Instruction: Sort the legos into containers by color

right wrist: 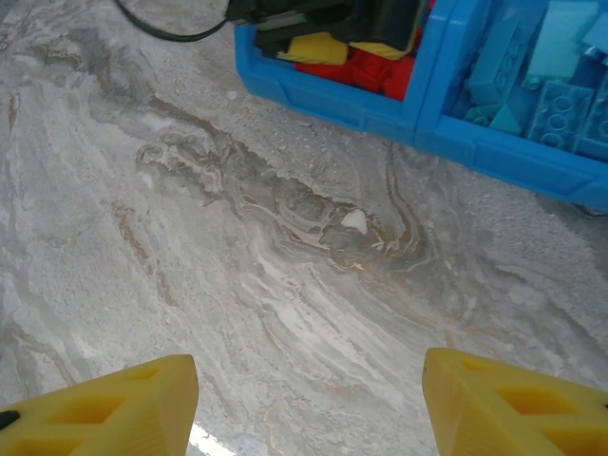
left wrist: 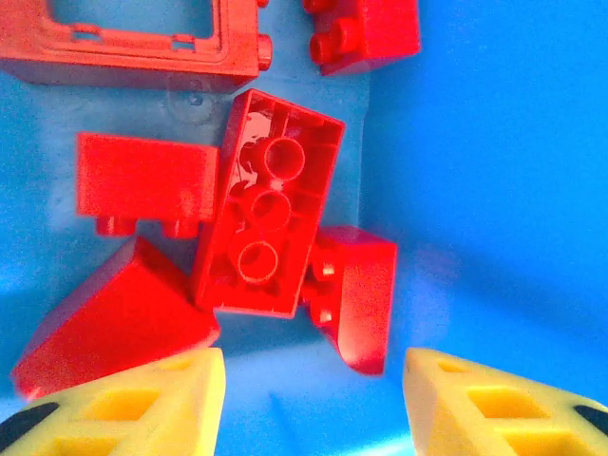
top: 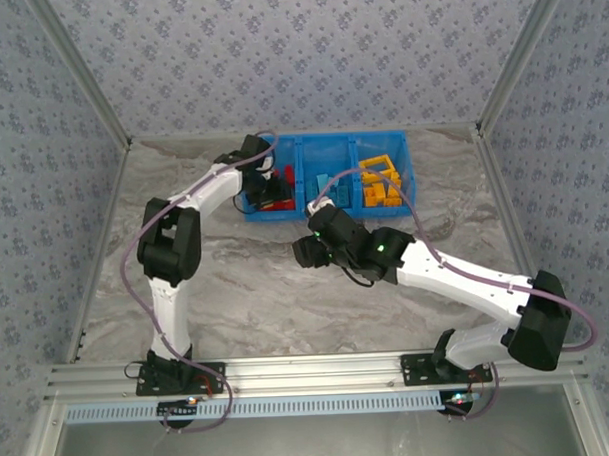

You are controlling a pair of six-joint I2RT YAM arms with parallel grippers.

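The left gripper (left wrist: 313,385), fingers apart and empty, hung over the red legos (left wrist: 266,223) grouped in the tray's (top: 384,209) left compartment, as colour sorting requires. The right gripper (right wrist: 309,404), likewise parted and empty, faced the table (right wrist: 285,285).

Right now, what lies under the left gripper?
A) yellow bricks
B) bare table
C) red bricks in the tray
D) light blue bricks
C: in the left wrist view the left gripper, open, hangs above red bricks lying on the floor of the blue tray.
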